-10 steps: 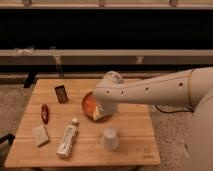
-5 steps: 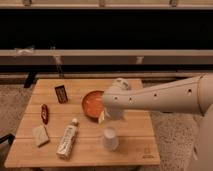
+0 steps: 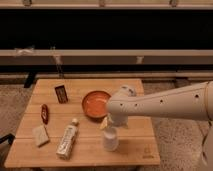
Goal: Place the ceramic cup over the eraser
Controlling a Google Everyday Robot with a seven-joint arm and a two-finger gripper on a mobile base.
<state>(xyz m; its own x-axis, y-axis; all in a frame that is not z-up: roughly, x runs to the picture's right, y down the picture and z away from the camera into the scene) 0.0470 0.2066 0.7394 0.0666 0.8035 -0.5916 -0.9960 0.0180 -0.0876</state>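
Observation:
The ceramic cup [image 3: 110,139] stands upside down near the front edge of the wooden table [image 3: 130,90], right of centre. The eraser [image 3: 61,93], a small dark block, lies at the back left of the table, well away from the cup. My white arm reaches in from the right. Its gripper [image 3: 108,124] hangs open just above the cup, between the cup and the orange bowl [image 3: 96,103], with nothing held. The arm hides the right edge of the bowl.
A slim red object [image 3: 44,113] and a pale beige block [image 3: 40,135] lie at the left. A white labelled bottle [image 3: 67,140] lies on its side left of the cup. Beyond the table runs a dark wall with a rail.
The arm has swung from over the orange bowl toward the front right, bringing the gripper down to just above the cup. Nothing on the table has moved.

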